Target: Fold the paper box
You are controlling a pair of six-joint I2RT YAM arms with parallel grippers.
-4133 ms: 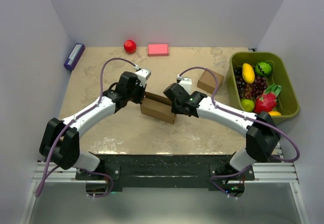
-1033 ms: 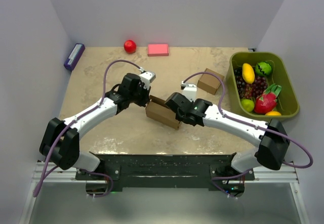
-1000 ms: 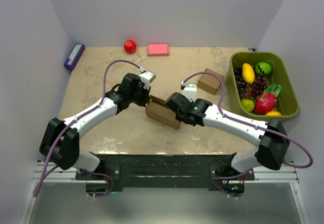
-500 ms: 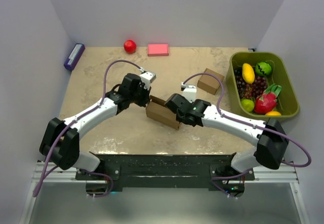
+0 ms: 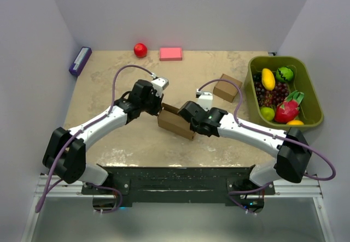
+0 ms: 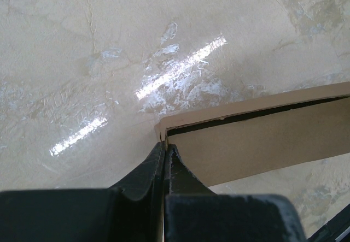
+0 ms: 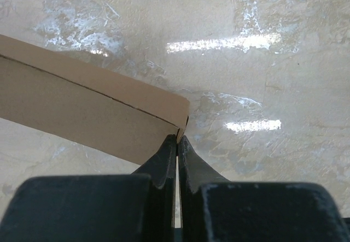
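One box (image 5: pixel 175 121), low, oblong, brown, sits mid-table (image 5: pixel 142 146) between the two arms. Its long axis runs from far-left to near-right.

Two grippers, both on it:
- left gripper (image 6: pixel 165 149): fingers pinched together on a thin cardboard edge at the box's far-left corner, with a sliver of board between the pads.
- right gripper (image 7: pixel 178 140): fingers together on the near-right corner, with a thin strip of board in the pinch.

From above, the wrist bodies cover both sets of fingertips, so the grip reads only from the wrist cams. Each wrist cam crops the box and shows only one wall and one top edge running out of frame. The left cam shows a dark slit along the top edge. I can't tell if the top is fully closed.

Other items:
- One small box (image 5: pixel 227 87), squarish, right of centre, well apart from the main one.
- One red ball (image 5: pixel 140 49) and one pink block (image 5: pixel 170 53), near each other at the far edge.
- One purple bar-shaped item (image 5: pixel 80 60) against the left wall. Can't make out what it is.
- One green bin (image 5: pixel 309 92) at the right with about six fruit, overlapping. The lowest, a yellow-orange one, is mostly hidden by the rim.
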